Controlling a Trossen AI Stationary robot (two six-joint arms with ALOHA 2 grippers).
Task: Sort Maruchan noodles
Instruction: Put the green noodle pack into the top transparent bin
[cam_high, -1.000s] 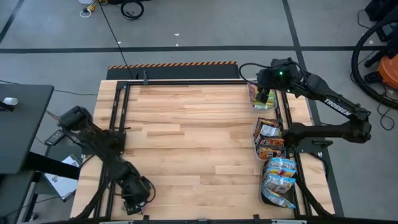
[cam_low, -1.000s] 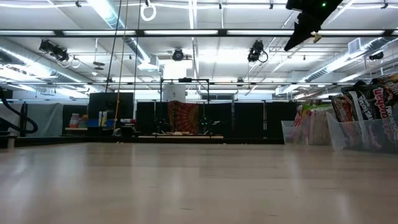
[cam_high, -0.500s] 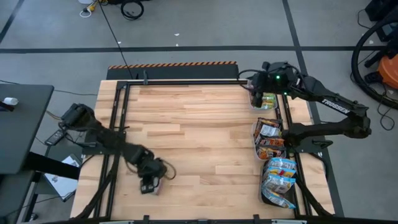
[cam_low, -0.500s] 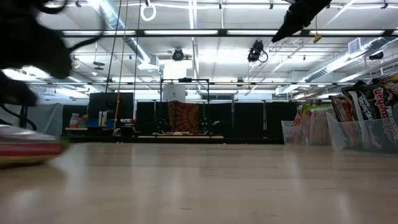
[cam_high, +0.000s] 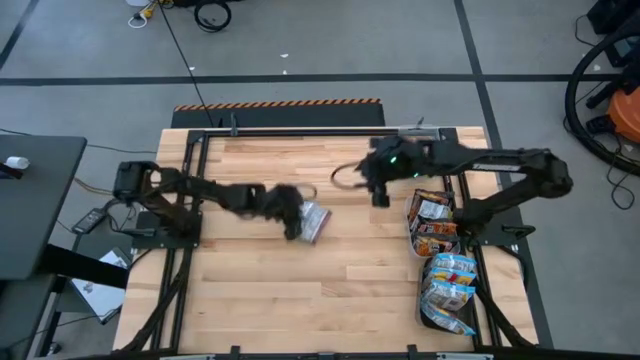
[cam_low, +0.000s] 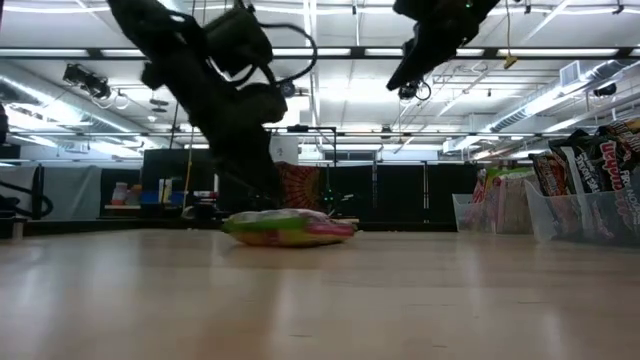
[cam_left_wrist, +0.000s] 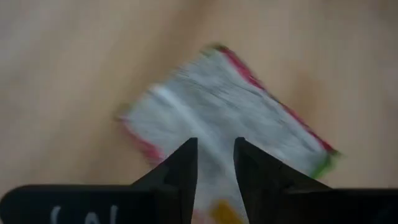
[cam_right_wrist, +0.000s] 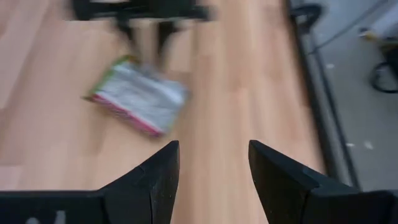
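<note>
Silver-green packet (cam_high: 314, 221) is seen against the wooden surface (cam_high: 300, 290), near the middle, slightly left of centre in the high view. Left gripper (cam_high: 292, 226) sits right at the packet's left edge; in the left wrist view its fingers (cam_left_wrist: 180, 171) point onto the packet (cam_left_wrist: 227, 134) with only a narrow gap between them, the tips over the wrapper. Cannot tell whether they pinch it or just hang above it. Right gripper (cam_high: 379, 195) is near the packet on its right, raised off the surface, not touching; its fingers (cam_right_wrist: 152, 180) stand apart with nothing between them.

Packet look: flat, rectangular, shiny silver face, red-pink edge on one side, green at the corners, skewed to the surface planks. Low view shows it (cam_low: 290, 227) as a thin puffy pillow.

Count: one packet near the middle. Three filled trays (cam_high: 408, 212) along the right edge, one with green-red packets, one with dark brown-red packets (cam_high: 433, 228), one with pale blue packets (cam_high: 450, 290); number per tray not countable.
</note>
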